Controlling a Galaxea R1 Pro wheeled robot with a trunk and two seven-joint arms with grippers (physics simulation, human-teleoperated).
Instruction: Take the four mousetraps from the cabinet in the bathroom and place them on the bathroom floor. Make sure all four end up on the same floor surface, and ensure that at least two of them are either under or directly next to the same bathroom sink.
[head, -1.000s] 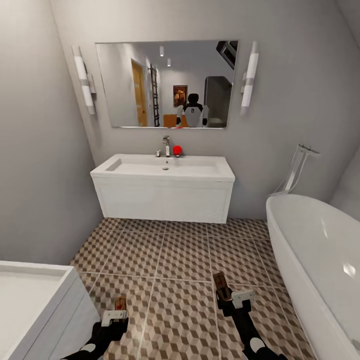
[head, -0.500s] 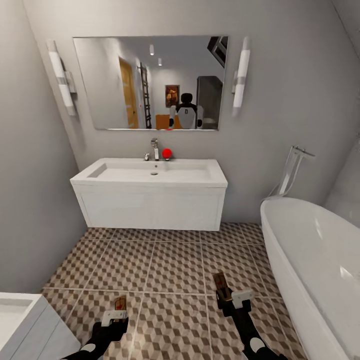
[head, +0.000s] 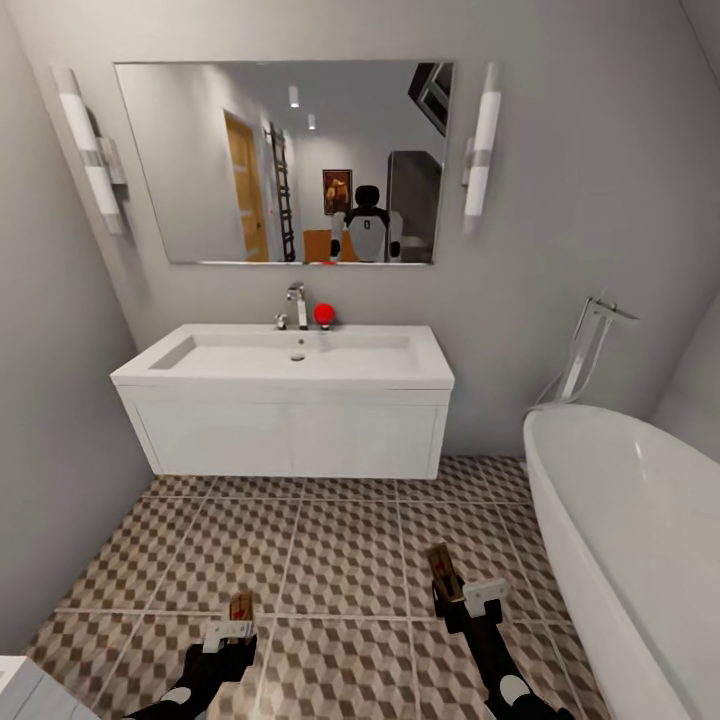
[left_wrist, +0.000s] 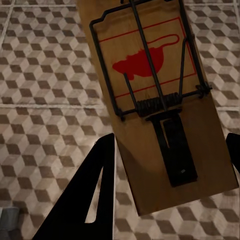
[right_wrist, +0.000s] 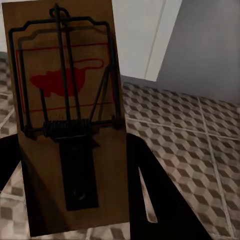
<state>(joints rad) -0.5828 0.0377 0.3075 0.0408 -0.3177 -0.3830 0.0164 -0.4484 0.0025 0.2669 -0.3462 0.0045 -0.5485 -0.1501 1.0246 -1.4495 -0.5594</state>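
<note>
Sink (head: 290, 365) nearer now, floor (head: 330, 540) open.

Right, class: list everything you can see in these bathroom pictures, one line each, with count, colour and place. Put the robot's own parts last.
Mousetraps: two, tan wood with black spring bars and a red printed rat; one in the left gripper, one in the right gripper.
Bathroom sink: one, white, on a white wall-hung vanity, centre back wall.
Tap: one, chrome, behind the basin.
Red ball: one, beside the tap.
Mirror: one, above the sink.
Wall lights: two, white, left and right of the mirror.
Bathtub: one, white, at right.
Bathroom floor: brown, beige and white cube tiles.
Grippers: two, black, left, right.
</note>
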